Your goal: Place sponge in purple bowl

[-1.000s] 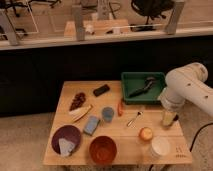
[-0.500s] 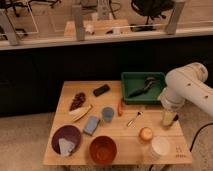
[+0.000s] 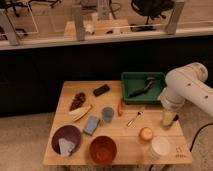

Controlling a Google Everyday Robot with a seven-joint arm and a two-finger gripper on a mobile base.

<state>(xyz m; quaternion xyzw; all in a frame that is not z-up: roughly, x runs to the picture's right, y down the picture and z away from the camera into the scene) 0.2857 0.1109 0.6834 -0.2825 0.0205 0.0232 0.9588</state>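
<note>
The sponge (image 3: 91, 124), a small flat blue-grey block, lies on the wooden table (image 3: 115, 150) just right of and above the purple bowl (image 3: 66, 139). The purple bowl sits at the table's front left and holds a pale whitish-grey scrap (image 3: 65, 146). My gripper (image 3: 168, 120) hangs at the table's right side, far from the sponge, below the white arm (image 3: 187, 90).
An orange-brown bowl (image 3: 102, 149) is at the front middle. A blue-grey cup (image 3: 107, 114) stands by the sponge. A green tray (image 3: 141, 87) with utensils is at the back right. An orange fruit (image 3: 145, 133), white cup (image 3: 160, 148), spoon (image 3: 134, 119), carrot (image 3: 120, 107), banana (image 3: 81, 113) and dark block (image 3: 101, 90) lie around.
</note>
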